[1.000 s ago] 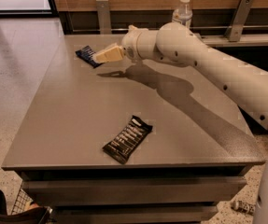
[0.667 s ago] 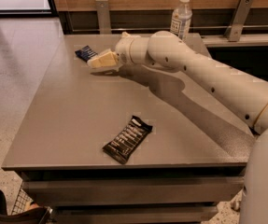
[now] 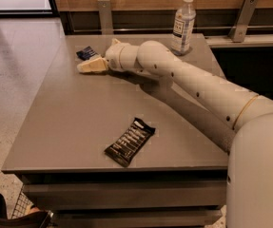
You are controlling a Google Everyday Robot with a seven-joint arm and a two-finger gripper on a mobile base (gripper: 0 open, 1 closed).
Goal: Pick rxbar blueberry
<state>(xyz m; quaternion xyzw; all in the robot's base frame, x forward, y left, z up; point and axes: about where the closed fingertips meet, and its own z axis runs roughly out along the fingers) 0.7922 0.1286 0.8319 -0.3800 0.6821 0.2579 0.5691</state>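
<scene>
- The end effector (image 3: 82, 68) sits low over the far left part of the tabletop (image 3: 79, 113), pointing left. Whether it is open or closed cannot be told from this view.
- The rxbar blueberry (image 3: 86, 52), a small dark blue bar, lies flat near the far left corner of the tabletop, just behind the end effector on the far side. The two are very close, but whether they touch cannot be made out.
- The white arm (image 3: 198, 84) reaches in from the lower right and stretches across the tabletop to that corner.
- A longer black-wrapped bar (image 3: 130, 141) with white text lies at an angle near the front edge, well apart from the end effector.
- A clear water bottle (image 3: 183, 24) with a white cap stands upright at the far edge, to the right of the arm's wrist.
</scene>
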